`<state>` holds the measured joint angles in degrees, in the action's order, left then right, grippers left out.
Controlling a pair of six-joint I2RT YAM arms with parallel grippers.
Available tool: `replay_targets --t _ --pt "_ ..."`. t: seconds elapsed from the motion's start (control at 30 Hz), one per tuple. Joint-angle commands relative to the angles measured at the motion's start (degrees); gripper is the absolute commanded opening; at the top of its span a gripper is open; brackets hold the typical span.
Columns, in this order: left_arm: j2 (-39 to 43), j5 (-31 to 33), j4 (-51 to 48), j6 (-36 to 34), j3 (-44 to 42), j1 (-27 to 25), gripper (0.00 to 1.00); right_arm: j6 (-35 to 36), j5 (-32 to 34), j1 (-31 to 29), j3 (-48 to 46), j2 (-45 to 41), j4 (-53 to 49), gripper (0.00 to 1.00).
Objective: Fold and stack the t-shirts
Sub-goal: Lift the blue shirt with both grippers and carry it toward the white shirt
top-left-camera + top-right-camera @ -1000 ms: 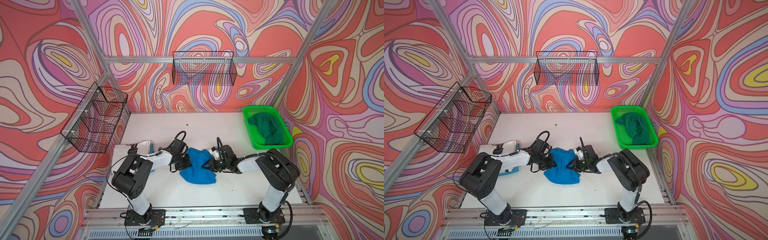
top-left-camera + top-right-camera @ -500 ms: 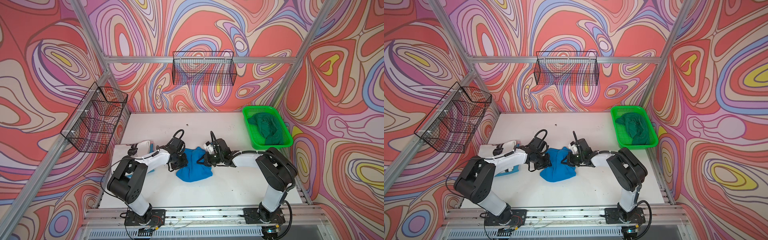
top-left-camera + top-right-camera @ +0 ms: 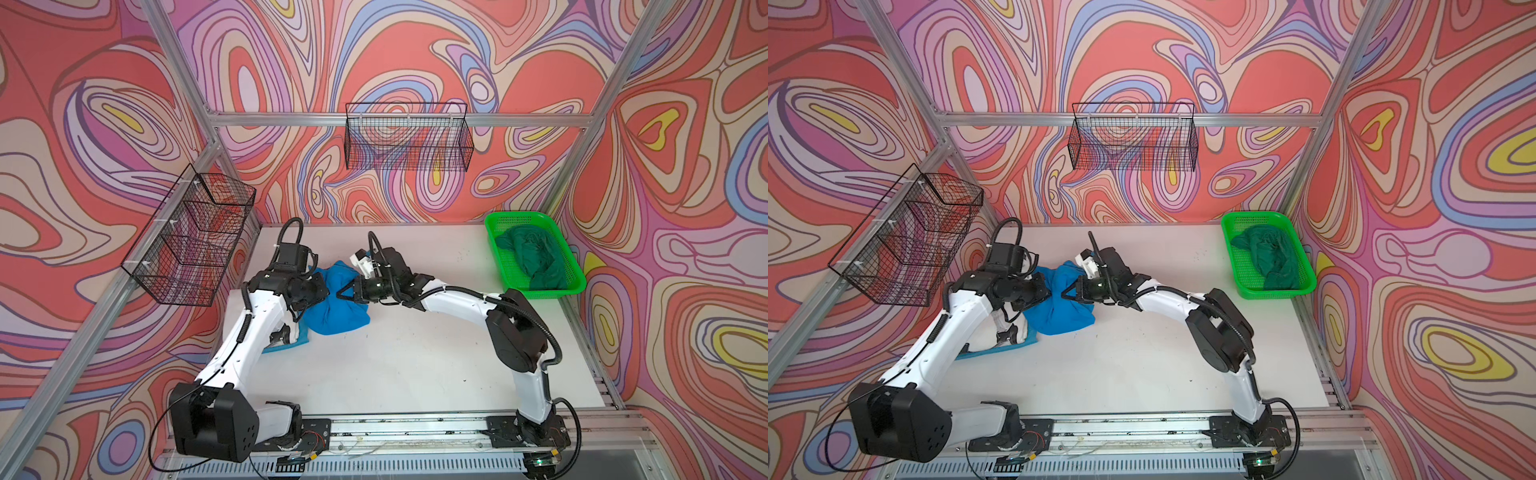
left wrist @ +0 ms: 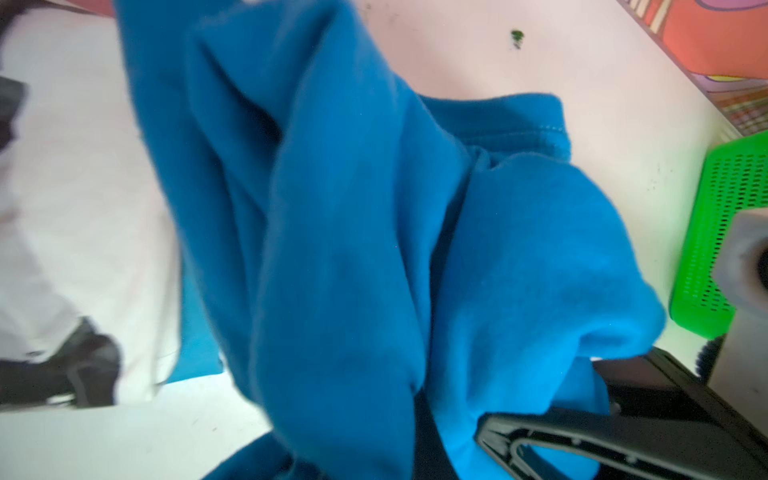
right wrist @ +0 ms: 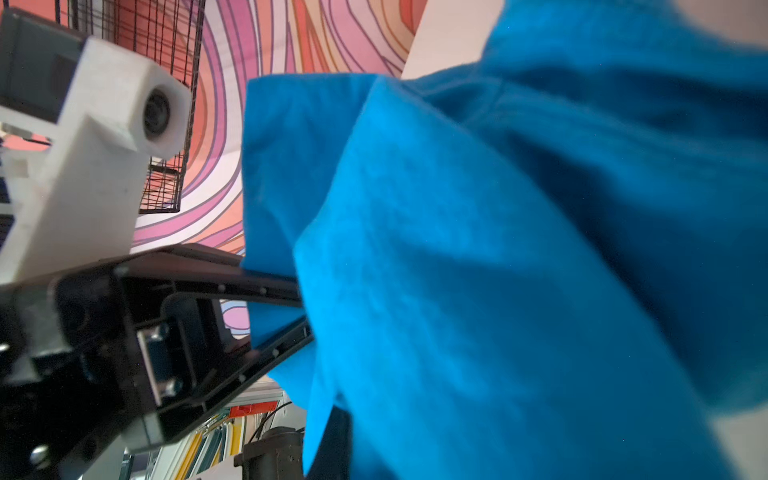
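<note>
Both grippers hold the bright blue t-shirt (image 3: pixel 337 309) bunched and lifted over the table's left-middle; it fills both wrist views (image 4: pixel 353 249) (image 5: pixel 498 270). My left gripper (image 3: pixel 321 287) is shut on its left side and my right gripper (image 3: pixel 348 291) is shut on its right side, a short gap apart. In the right wrist view the left gripper's fingers (image 5: pixel 266 286) pinch a fold of cloth. A white printed t-shirt (image 3: pixel 1000 332) lies on a lighter blue one (image 3: pixel 992 354) beneath the left arm. The dark green t-shirt (image 3: pixel 534 259) lies crumpled in the green basket (image 3: pixel 540 293).
The green basket stands at the table's back right corner, also seen in the left wrist view (image 4: pixel 715 232). Black wire baskets hang on the left wall (image 3: pixel 195 237) and the back wall (image 3: pixel 409 137). The arms' base rail (image 3: pixel 415 428) runs along the table's front edge.
Both grippers have carried the blue t-shirt up, back and to the left, drawing closer together. The right gripper's jaws have closed tighter on the cloth.
</note>
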<state>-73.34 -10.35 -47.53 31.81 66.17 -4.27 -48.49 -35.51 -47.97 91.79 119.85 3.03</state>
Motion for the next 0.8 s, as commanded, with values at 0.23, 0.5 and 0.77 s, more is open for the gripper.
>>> replay_targets --t 0.23,0.5,0.77 --pt "4.8 13.9 -2.0 -10.0 2.0 9.3 0.0 -6.1 -4.8 -5.9 23.9 18.7 2.1 0.0" --pt "3.2 25.7 -0.8 -11.9 2.6 11.9 0.0 -9.5 -5.3 -7.9 34.1 27.9 5.1 0.0" --pt "0.8 31.0 2.6 -11.3 1.2 14.2 0.0 -14.0 -4.2 -8.3 37.5 31.8 11.9 0.0"
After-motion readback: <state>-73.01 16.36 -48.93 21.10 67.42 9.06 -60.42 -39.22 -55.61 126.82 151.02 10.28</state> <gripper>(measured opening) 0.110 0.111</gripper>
